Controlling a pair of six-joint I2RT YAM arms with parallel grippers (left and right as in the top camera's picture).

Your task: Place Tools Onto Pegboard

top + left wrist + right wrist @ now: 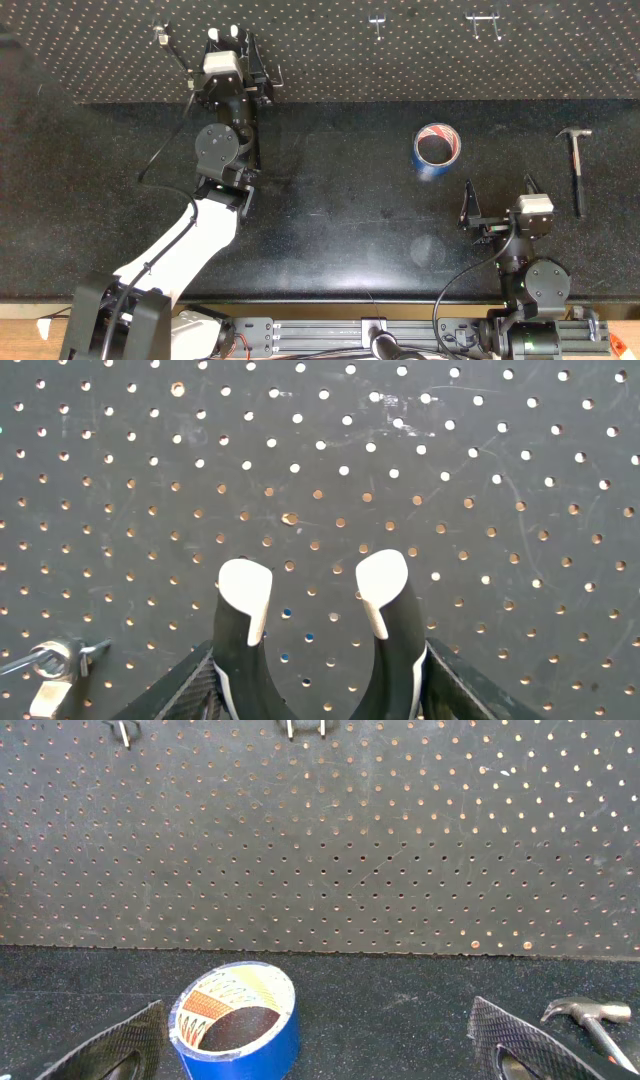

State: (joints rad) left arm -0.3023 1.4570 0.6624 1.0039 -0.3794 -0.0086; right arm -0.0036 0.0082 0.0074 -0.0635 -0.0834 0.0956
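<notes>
Where perforated pegboard (420, 60) stands, round blue tape roll (428, 172)

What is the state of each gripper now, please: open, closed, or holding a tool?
Left gripper: holding a tool, facing the pegboard.
Right gripper: open, holding nothing.

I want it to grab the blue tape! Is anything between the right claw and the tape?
Nothing visible is in the way. Only bare black table lies between the open right gripper and the blue tape roll. The hammer lies off to the side, apart from the tape.
</notes>
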